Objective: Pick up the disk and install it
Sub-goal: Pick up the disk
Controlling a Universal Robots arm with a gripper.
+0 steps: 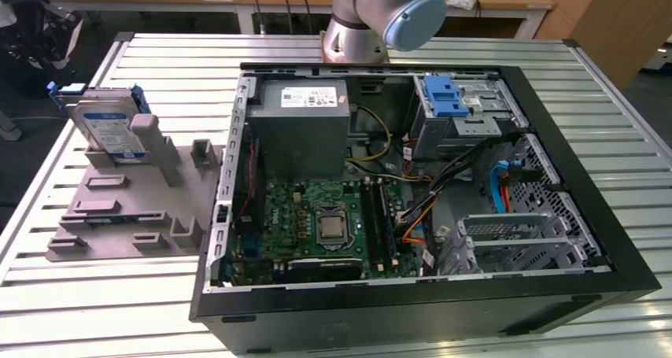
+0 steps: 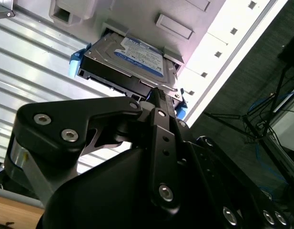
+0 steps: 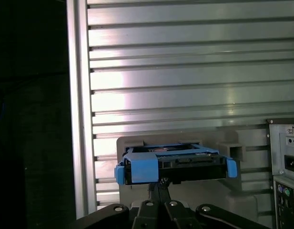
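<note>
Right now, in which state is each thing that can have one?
Flat silver-grey metal disk with blue side rails: upright in the grey holder, not installed.
Black metal computer case: lying on its side, open.
Black gripper: shut, pointed at the disk's edge.

— Where is the exterior view?
— High up and well back from the black gripper [image 3: 161, 182], looking down over the open black metal computer case [image 1: 420, 299], ribbed silver table [image 1: 105, 319] and grey plastic fixture [image 1: 116, 208].
— And the wrist views?
— Both sit just behind the gripper and look past it from different sides, close on the flat silver-grey disk with blue rails [image 2: 137, 59] [image 3: 185, 164]. All three views share that disk [image 1: 110, 130].
</note>
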